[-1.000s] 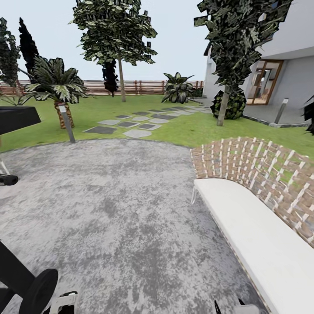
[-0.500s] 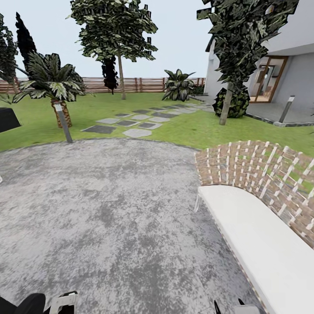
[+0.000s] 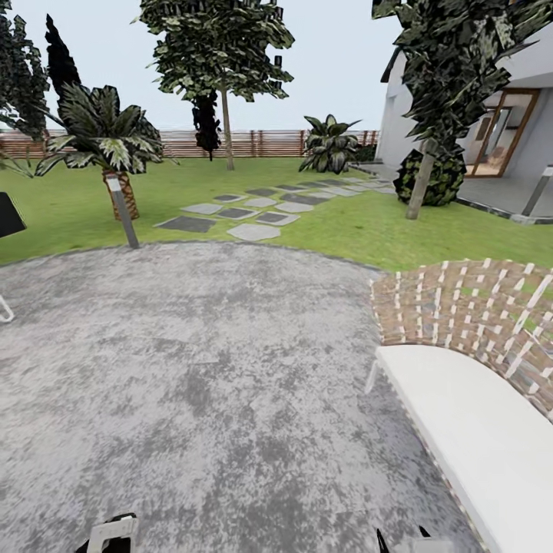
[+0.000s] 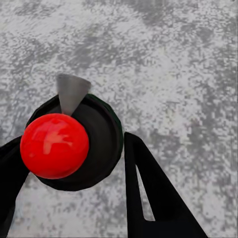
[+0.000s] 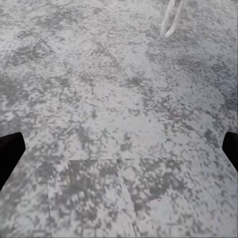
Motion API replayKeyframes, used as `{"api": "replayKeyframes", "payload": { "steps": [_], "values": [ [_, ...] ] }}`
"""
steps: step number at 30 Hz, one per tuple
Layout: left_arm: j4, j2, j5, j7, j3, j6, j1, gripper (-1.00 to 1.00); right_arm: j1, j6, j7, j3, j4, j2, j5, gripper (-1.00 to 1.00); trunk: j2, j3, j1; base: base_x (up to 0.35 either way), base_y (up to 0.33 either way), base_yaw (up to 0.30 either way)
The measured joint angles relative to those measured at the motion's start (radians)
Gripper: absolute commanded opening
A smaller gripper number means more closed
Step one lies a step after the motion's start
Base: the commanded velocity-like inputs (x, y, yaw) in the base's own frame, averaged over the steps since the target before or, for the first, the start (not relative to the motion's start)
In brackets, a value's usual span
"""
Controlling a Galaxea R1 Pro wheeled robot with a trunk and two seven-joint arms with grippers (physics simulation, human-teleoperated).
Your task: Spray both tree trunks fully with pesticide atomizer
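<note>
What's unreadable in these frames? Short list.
- Black atomizer with red cap, left wrist view: the cap hides its body; the fingers flank it, contact not visible.
- Right gripper, right wrist view: just the fingertips show at the frame edges, wide apart.
- Near tree's pale trunk, head view: crown cut off by the top edge.
- White curved bench: cut off by the right edge.

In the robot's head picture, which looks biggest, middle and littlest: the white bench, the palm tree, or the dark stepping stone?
1. White cushioned bench with woven back, though it's nearest the camera.
2. Scaly-trunked palm tree.
3. Dark grey stepping stone.
</note>
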Motion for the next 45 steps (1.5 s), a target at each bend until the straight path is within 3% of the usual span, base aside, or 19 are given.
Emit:
{"api": "replayKeyframes", "payload": {
  "steps": [13,45],
  "values": [
    [0.001,0.000,0.000,0.000,-0.001,0.000,0.000,-1.00,0.000,0.000,0.000,0.000,0.000,0.000,0.000,1.00,0.000,-0.001,0.000,0.339,0.116,0.007],
    [0.001,0.000,0.000,0.000,0.000,-0.001,0.000,-1.00,0.000,0.000,0.000,0.000,0.000,0.000,-0.001,1.00,0.000,-0.001,0.000,0.340,0.002,0.000]
  ]
}}
